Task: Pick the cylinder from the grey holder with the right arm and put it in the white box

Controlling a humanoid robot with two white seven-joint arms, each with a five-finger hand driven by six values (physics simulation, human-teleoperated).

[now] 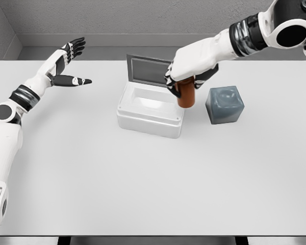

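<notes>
The right hand (189,71) grips the brown cylinder (186,94) upright, at the right edge of the white box (150,110), apparently clear of the grey holder (224,104) further right. Left of the box, the left hand (70,64) hovers with fingers spread.

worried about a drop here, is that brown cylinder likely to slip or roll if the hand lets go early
Probably stiff: the brown cylinder keeps its shape in the right hand. Its smooth sides look somewhat slippery. Released now, between the white box and grey holder, it might tip and roll.
</notes>
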